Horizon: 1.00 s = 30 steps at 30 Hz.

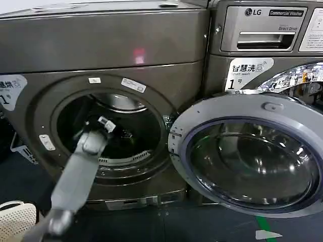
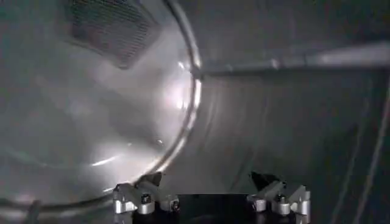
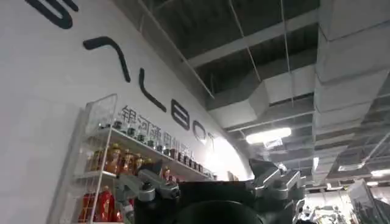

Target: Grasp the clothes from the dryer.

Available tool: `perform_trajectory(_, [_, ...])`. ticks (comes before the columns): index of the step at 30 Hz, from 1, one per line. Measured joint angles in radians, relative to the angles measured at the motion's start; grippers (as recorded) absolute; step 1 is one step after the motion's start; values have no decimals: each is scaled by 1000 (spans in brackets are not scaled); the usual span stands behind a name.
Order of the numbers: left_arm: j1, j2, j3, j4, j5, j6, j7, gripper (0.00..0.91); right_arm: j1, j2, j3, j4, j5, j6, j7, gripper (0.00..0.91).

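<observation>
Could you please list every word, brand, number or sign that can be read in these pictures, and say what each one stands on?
"LG" on the silver machine's panel.
"Commercial Washer" on the dark strip beside it.
"Direct Drive" above its drawer, barely legible.
"智慧洗", "smart wash" and "1" on the white sticker.
"1" on the dryer's side sticker.
Small porthole labels: unreadable.
Large wall lettering: cut off.

The head camera looks forward and down at the dryer [image 1: 106, 101] from close by. The left wrist camera sits inside the dryer's drum [image 2: 256, 140], a place both views share. The right wrist camera faces up toward the ceiling [image 3: 268, 55], away from the dryer
</observation>
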Motion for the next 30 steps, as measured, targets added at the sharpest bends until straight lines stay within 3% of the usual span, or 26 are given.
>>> perform_trajectory(11, [-241, -53, 250, 375, 209, -196, 215, 907, 12, 11, -6, -1, -3, 6, -5, 907])
perform_trajectory(18, [-307, -87, 348, 532, 265, -216, 257, 907, 16, 13, -8, 0, -3, 11, -11, 907])
perform_trajectory(30, [-312, -112, 375, 631, 238, -212, 212, 907, 19, 18, -17, 7, -3, 18, -20, 907])
